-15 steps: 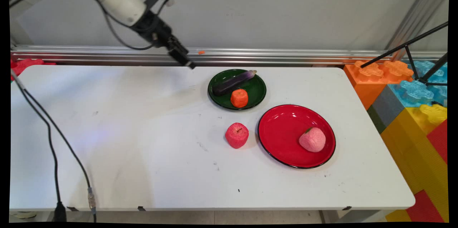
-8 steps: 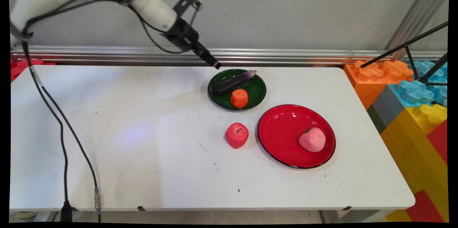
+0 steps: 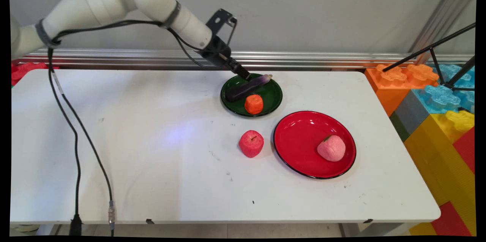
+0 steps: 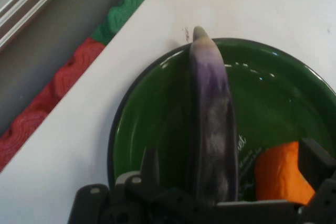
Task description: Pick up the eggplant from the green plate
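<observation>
A purple eggplant [image 3: 246, 87] lies across a green plate [image 3: 272, 95] at the table's back, with an orange fruit [image 3: 253, 104] beside it on the same plate. My gripper [image 3: 246, 76] hangs just above the eggplant's far side, slanting down from the upper left. In the hand view the eggplant [image 4: 212, 114] runs lengthwise between the two spread fingers [image 4: 149, 165], the gripper [image 4: 231, 169] is open, and the orange fruit [image 4: 278, 174] sits by the right finger. The green plate's rim [image 4: 131, 108] curves at the left.
A red apple [image 3: 251, 143] stands on the table in front of the green plate. A red plate [image 3: 300, 139] to its right holds a pink peach [image 3: 331, 148]. Coloured blocks [image 3: 436, 97] and a tripod leg [image 3: 429, 50] border the right side. Black cables [image 3: 76, 128] hang at left.
The arm has swung right and lowered, bringing the gripper from the back rail at left-centre down over the eggplant on the green plate. Nothing on the table has moved.
</observation>
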Motion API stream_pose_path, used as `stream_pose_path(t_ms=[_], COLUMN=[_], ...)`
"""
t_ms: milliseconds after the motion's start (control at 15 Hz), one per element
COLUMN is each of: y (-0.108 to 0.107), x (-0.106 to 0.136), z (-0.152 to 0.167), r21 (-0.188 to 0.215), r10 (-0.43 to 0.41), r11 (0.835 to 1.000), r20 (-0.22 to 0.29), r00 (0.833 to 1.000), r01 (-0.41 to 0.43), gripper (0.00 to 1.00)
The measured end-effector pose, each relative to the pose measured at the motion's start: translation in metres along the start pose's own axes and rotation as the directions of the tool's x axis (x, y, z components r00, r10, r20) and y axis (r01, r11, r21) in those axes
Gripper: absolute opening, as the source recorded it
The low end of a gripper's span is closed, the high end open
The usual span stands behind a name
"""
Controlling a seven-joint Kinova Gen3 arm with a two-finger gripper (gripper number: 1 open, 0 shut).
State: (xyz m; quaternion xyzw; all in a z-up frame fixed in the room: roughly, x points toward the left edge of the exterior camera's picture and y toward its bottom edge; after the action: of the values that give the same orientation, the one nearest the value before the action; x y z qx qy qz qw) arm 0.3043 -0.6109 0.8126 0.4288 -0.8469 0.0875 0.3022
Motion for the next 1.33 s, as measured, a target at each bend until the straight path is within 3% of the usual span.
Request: stream_pose_path(t_ms=[667,1333], y=[0.012,0.016], x=[0.004,0.002], z=[0.06,0.084], r21=[0.033,0.057], r10=[-0.023,0.02], r11=[0.999,0.998], r20=[0.019,0.042], r00=[1.0,0.999], r01=[0.022,-0.022], gripper=[1.0,1.0])
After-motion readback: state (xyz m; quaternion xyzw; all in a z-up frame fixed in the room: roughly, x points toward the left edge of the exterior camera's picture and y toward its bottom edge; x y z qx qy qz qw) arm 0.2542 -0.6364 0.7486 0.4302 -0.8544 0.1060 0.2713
